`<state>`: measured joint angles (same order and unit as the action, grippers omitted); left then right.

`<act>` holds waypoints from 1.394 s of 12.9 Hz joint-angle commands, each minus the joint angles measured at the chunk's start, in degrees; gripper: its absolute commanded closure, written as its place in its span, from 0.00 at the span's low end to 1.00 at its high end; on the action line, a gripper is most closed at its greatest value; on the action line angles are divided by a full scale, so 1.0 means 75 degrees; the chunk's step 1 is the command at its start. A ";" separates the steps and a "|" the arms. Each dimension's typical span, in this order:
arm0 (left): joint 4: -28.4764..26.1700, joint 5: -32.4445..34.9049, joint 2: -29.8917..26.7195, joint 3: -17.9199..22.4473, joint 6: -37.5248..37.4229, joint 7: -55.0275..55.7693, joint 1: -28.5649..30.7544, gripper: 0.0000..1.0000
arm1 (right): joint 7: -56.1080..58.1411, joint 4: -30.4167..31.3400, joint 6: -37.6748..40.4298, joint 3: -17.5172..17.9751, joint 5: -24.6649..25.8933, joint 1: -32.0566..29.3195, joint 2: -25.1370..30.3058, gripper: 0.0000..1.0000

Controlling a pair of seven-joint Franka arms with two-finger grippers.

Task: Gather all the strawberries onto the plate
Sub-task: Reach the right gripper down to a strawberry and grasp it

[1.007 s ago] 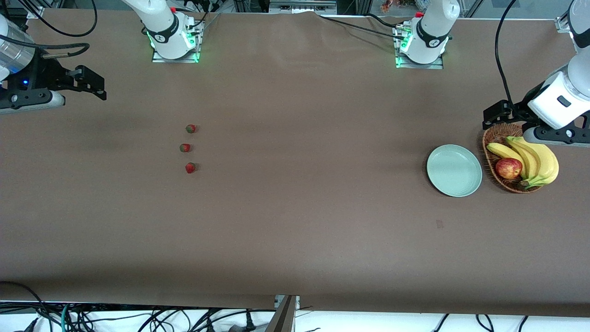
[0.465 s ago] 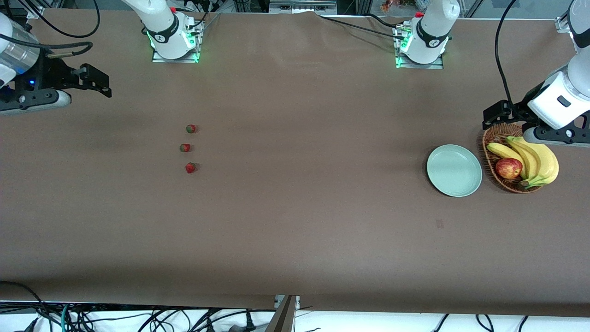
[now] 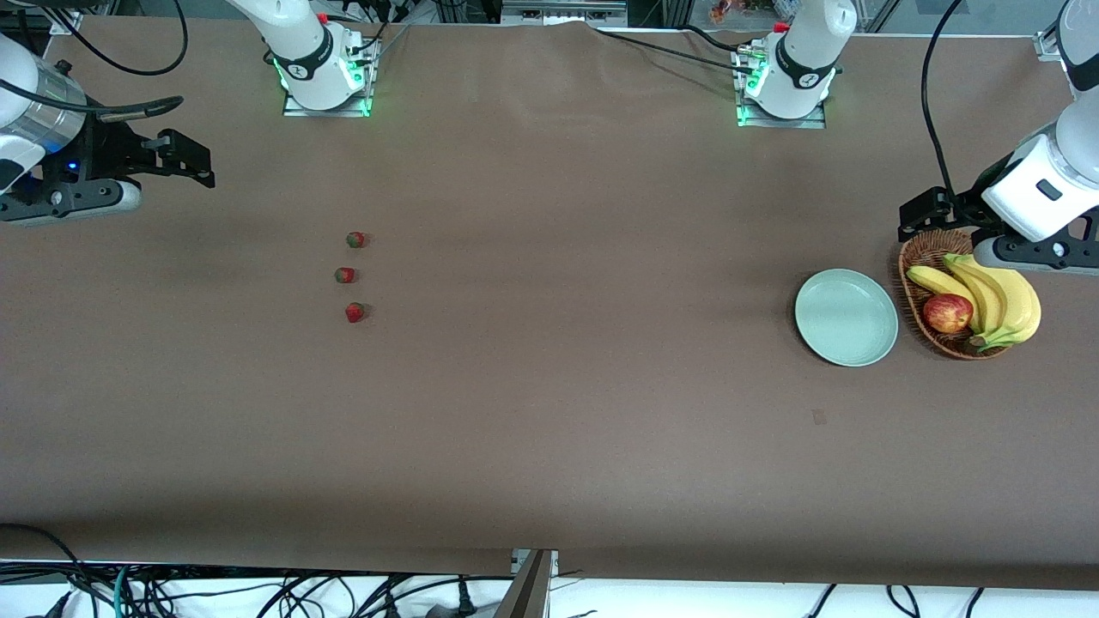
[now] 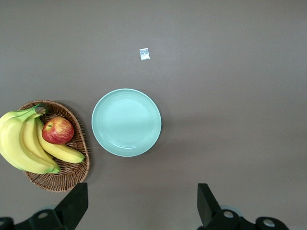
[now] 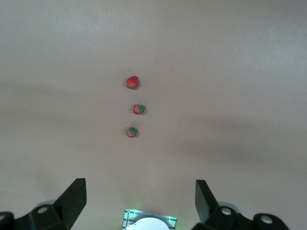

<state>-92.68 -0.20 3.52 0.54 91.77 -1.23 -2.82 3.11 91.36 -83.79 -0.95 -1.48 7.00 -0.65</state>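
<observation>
Three strawberries (image 3: 355, 239) (image 3: 344, 275) (image 3: 354, 312) lie in a short row on the brown table, toward the right arm's end. They also show in the right wrist view (image 5: 133, 82) (image 5: 139, 109) (image 5: 132, 132). The mint-green plate (image 3: 846, 318) sits toward the left arm's end, beside the basket, and holds nothing; it also shows in the left wrist view (image 4: 126, 122). My right gripper (image 3: 202, 167) is open and empty, up in the air over bare table at that end (image 5: 139, 194). My left gripper (image 3: 923, 219) is open and empty, over the table by the basket's edge (image 4: 142, 199).
A brown wicker basket (image 3: 923, 257) beside the plate holds bananas (image 3: 1000, 296) and a red-yellow apple (image 3: 947, 312). A small pale scrap (image 4: 144, 54) lies on the table near the plate. Both arm bases stand along the table's back edge.
My right gripper has shifted a little toward the middle of the table and the strawberries. The left arm, plate and berries have not moved.
</observation>
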 commanded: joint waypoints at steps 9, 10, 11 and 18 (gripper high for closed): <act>0.0158 -0.0149 0.0094 -0.0013 -0.0026 0.0035 -0.0011 0.00 | -0.0040 -0.0145 -0.0544 0.0045 -0.0073 0.0551 -0.2171 0.00; 0.0158 -0.0149 0.0094 -0.0013 -0.0026 0.0035 -0.0022 0.00 | -0.0029 -0.0215 -0.1011 0.0033 -0.0061 0.0752 -0.2407 0.00; 0.0158 -0.0149 0.0094 -0.0013 -0.0026 0.0047 -0.0034 0.00 | 0.0041 -0.0112 -0.1769 0.0033 -0.0142 0.0777 -0.2653 0.00; 0.0146 -0.0149 0.0094 -0.0013 -0.0026 0.0047 0.0001 0.00 | 0.0042 0.1936 -0.5872 0.0137 -0.0447 0.0836 -0.3886 0.01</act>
<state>-92.59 -0.20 3.85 0.45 91.86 -1.23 -2.99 2.96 100.24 -121.03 -0.67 -3.89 13.56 -30.58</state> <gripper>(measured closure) 0.000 0.000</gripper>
